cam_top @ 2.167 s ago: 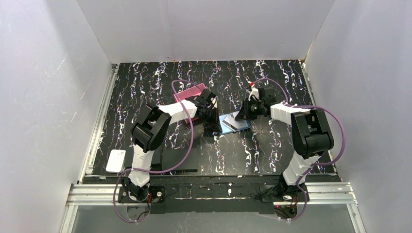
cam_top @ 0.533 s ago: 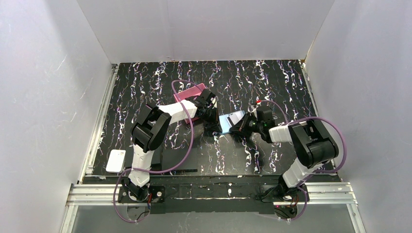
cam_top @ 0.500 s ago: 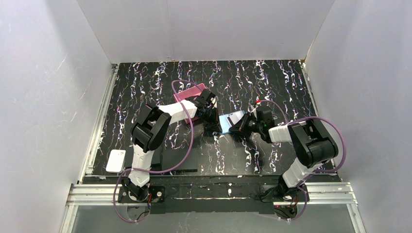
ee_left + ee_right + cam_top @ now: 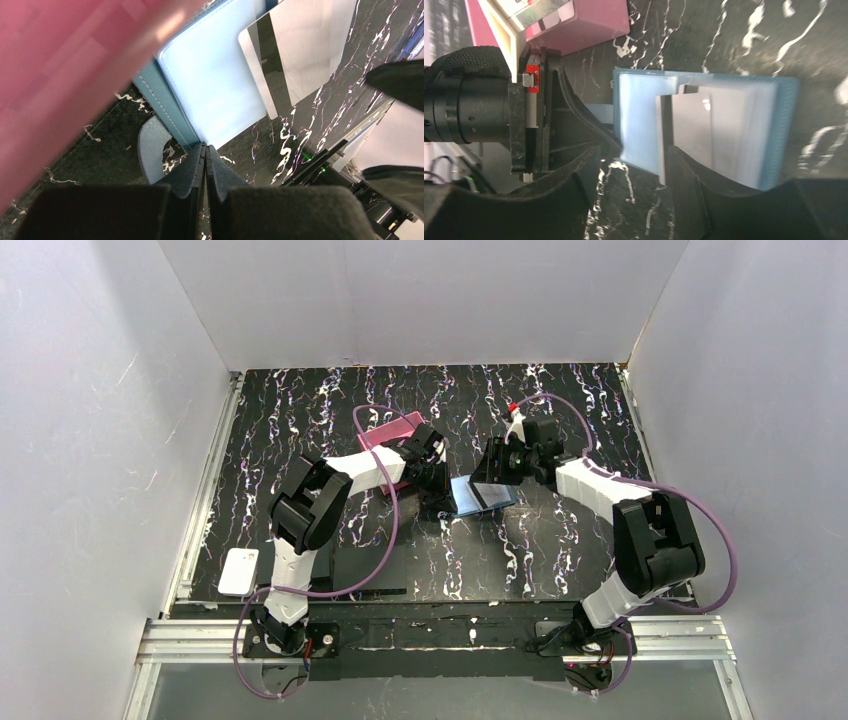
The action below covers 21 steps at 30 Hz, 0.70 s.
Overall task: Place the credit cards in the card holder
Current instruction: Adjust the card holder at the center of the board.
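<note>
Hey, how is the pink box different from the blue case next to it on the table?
The pink box has raised walls, while the blue case lies opened out flat. A pale card with a dark stripe lies on the blue case; no card shows in the part of the pink box that is in view. Both are rectangular and rest on the dark marbled table.

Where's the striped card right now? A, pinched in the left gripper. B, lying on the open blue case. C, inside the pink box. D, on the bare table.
B: the right wrist view shows the card lying on the blue case.
</note>
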Motion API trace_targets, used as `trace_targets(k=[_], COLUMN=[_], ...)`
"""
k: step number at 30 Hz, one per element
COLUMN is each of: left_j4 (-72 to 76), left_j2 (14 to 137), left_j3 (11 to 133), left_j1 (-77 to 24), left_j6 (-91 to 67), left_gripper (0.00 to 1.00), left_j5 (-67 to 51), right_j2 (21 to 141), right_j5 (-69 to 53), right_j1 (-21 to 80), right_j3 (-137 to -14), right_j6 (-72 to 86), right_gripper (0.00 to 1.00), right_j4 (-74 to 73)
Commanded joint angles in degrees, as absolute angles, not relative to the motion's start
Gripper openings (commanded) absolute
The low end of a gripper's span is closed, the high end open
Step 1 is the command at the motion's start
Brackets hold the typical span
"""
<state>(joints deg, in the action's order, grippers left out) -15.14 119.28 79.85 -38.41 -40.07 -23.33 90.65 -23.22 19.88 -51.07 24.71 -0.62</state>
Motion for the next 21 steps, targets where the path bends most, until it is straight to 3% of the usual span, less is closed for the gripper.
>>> trace_targets(k=[1, 5, 7, 9, 14, 21], left_j4=[-17.84, -17.84, -17.84, -17.84, -17.70, -17.40], left_j2=[117.59, 117.60, 117.43, 117.41, 117.75, 117.75], left_j3=[78.32, 78.36, 78.32, 78.24, 78.42, 78.40], left_j1=[-38.59, -38.64, -38.63, -38.64, -38.64, -38.65], left_j6=[-39.45, -39.24, -39.17, -39.08, -39.26, -39.51], left_gripper=[0.00, 0.00, 0.00, 0.00, 0.00, 0.00], left_j5=[-22.84, -23.00, -23.11, -23.08, -23.29, -23.38], right_j2=[91.35, 93.08, 92.36, 90.25, 83.74, 82.74], right_j5=[-18.01, -19.21, -19.72, -20.13, -17.35, -9.75], right_j1=[19.42, 19.42, 19.42, 19.89, 23.79, 25.98], right_j3=[-57.85, -59.87, -59.22, -56.78, -45.80, -40.26], right_j6=[9.38, 5.55, 6.84, 11.50, 23.56, 24.88], right_gripper=[0.62, 0.63, 0.58, 0.53, 0.50, 0.09], right_j4=[-16.80, -19.17, -19.37, -17.11, -6.19, -2.09])
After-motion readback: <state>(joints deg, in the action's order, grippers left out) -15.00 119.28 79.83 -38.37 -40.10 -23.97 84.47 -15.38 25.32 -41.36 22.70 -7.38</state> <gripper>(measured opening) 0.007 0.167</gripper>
